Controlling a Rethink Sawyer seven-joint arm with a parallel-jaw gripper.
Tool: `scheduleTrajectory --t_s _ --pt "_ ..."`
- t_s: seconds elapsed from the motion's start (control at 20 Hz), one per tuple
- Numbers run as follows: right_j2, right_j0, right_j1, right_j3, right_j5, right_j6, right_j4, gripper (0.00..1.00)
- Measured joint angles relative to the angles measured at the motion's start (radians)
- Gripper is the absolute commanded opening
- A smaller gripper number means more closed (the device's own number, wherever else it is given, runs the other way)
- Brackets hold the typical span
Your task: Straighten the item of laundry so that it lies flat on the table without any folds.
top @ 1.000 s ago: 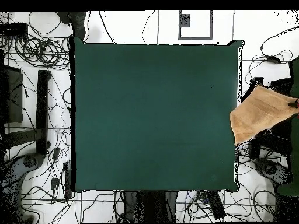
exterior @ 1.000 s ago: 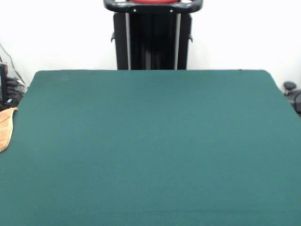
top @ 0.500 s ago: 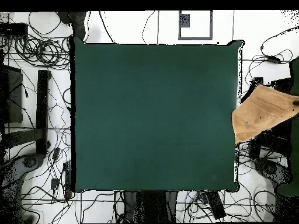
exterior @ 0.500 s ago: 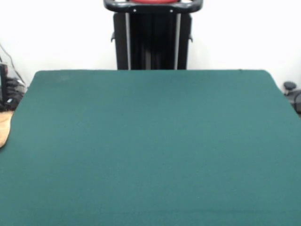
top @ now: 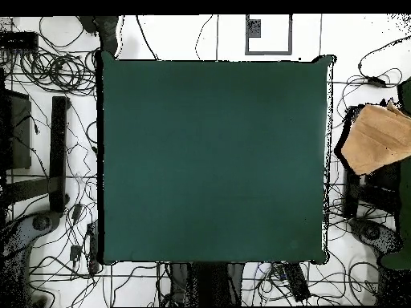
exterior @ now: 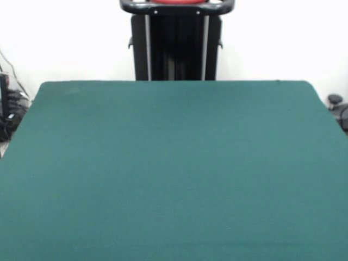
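Observation:
The item of laundry, a light orange-tan towel, shows only in the overhead view, off the table beyond its right edge, over the floor and cables. It is out of the front view. The table is a large dark green felt surface with nothing lying on it. The gripper shows in neither view.
Tangled cables and dark equipment cover the floor to the left of the table in the overhead view. More cables and dark gear lie to the right under the towel. The robot's black pedestal stands behind the table's far edge.
The towel has moved away from the table's edge, further right and up in the overhead view, and has left the front view entirely.

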Motion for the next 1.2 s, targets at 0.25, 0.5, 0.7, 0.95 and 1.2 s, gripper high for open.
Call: scheduleTrajectory --t_s 0.25,0.5,0.7,0.95,1.2 --pt "0.002 0.004 0.000 -0.034 0.005 -0.037 -0.002 0.00" --pt "-0.005 -0.024 -0.055 0.052 -0.026 -0.039 0.037 0.00" --pt "-0.040 -0.091 -0.231 0.334 -0.187 -0.039 0.138 0.00" --pt "-0.101 -0.114 -0.388 0.545 -0.333 -0.038 0.211 0.00" --pt "-0.191 -0.083 -0.547 0.722 -0.426 -0.029 0.278 0.00"
